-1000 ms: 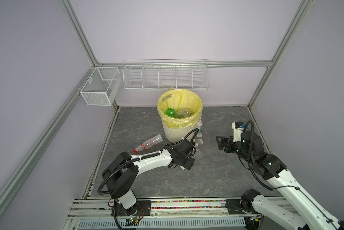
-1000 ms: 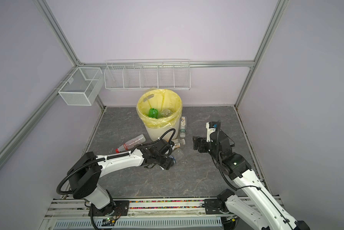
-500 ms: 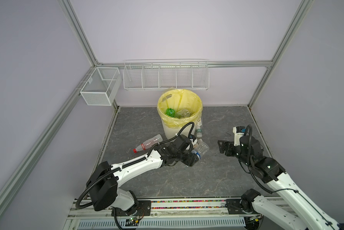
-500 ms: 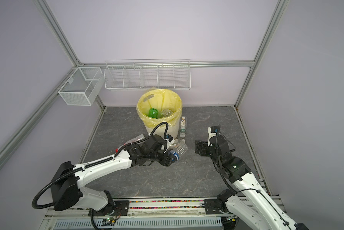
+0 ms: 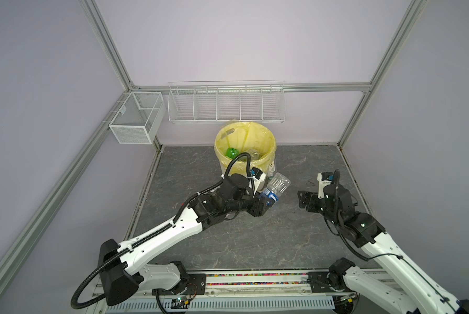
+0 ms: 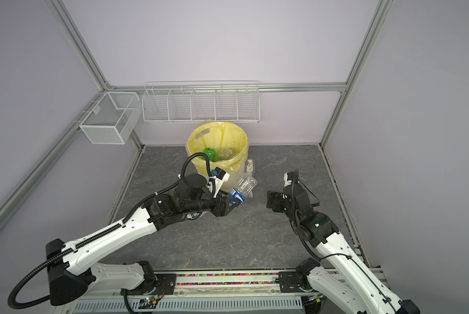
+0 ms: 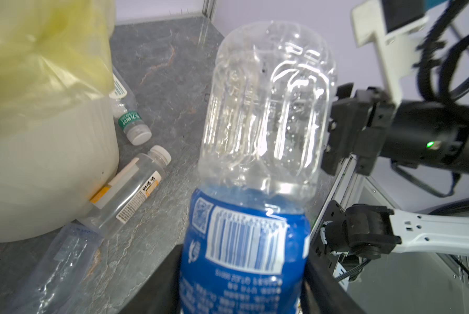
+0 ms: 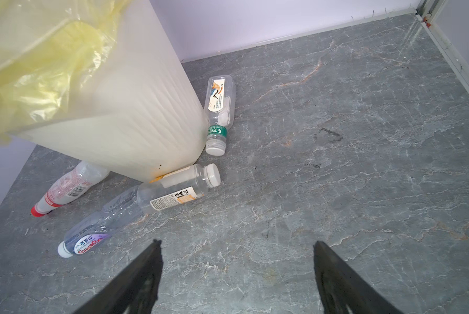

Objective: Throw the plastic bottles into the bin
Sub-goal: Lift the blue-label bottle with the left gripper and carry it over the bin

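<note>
Status: left tool (image 5: 266, 203) is clamped on the blue-label bottle (image 5: 276, 188). In the left wrist view its fingers (image 7: 157, 288) sit either side of the label band. Clear base end sticks out away from the tool, tilted upward; cap end is hidden in the grip. Bottle is just beside the bin (image 5: 217, 145), on its right in both top views. It's below the rim and not inside.

Right tool (image 5: 305, 202) is spread wide with nothing between the fingers. It hangs over bare tabletop (image 5: 255, 239), apart from the bin and to its right.

Bin contents, seen through the yellow bag (image 5: 257, 136):
- green bottle (image 5: 231, 152)
- at least one clear bottle (image 5: 253, 155)

Four more lie flat around the bin base in the right wrist view:
- green-band bottle (image 8: 219, 108): white cap, body against the bin wall.
- orange-label bottle (image 8: 173, 191): white cap, tucked against the bin's bottom edge.
- purple-label bottle (image 8: 92, 233): white cap, base end right up against the orange-label one.
- red-cap bottle (image 8: 65, 190): farther round the bin, base end partly hidden behind it.

Can't tell whether the green-band and orange-label bottles touch each other.
</note>
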Motion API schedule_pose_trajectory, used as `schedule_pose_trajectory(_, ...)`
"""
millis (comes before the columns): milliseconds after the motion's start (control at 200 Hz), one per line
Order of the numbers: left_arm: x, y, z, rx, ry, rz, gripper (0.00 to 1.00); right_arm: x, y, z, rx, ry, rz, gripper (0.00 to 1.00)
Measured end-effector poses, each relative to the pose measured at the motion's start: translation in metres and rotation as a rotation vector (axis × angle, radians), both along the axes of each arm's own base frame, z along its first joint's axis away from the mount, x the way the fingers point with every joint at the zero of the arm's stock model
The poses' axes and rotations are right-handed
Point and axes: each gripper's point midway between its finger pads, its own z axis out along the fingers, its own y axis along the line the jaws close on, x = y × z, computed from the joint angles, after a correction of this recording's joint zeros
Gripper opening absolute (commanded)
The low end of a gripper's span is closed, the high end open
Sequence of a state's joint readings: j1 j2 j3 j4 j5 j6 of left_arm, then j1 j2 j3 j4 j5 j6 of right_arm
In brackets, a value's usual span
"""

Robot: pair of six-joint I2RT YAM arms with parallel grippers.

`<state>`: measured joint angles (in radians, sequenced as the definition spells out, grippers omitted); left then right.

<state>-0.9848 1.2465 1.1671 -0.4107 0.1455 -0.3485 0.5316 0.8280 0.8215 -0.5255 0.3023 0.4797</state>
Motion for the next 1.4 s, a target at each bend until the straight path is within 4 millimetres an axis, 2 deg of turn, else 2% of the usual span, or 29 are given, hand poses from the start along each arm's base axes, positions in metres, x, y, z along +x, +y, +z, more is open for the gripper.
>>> schedule_pose_trajectory(265,0.004,0.028,0.039,-0.074,-0.063,0.113,0.55,0.005,0.002,-0.004,-0.011,0.007,0.002,0.88)
schedule_pose_trajectory(390,0.005,0.048,0.047,-0.100,-0.087,0.188,0.55,0.010,0.002,-0.001,-0.009,-0.018,-0.008,0.88)
schedule_pose_trajectory(495,0.003,0.068,0.047,-0.118,-0.096,0.247,0.55,0.017,0.006,-0.005,-0.018,-0.013,-0.005,0.88)
schedule_pose_trajectory(740,-0.002,0.111,0.050,-0.154,-0.115,0.376,0.54,0.033,0.016,-0.035,-0.065,0.064,0.006,0.88)
schedule_pose_trajectory(905,-0.008,0.135,0.048,-0.181,-0.118,0.431,0.53,0.038,0.023,-0.037,-0.049,0.063,0.020,0.88)
schedule_pose_trajectory(1080,-0.015,0.164,0.036,-0.215,-0.121,0.501,0.53,0.040,0.024,-0.037,-0.043,0.061,0.020,0.88)
schedule_pose_trajectory(1245,-0.015,0.177,0.026,-0.209,-0.123,0.549,0.54,0.039,0.022,-0.034,-0.040,0.053,0.016,0.88)
schedule_pose_trajectory(1400,-0.007,0.175,0.024,-0.180,-0.134,0.578,0.58,0.039,0.020,-0.031,-0.039,0.044,0.010,0.88)
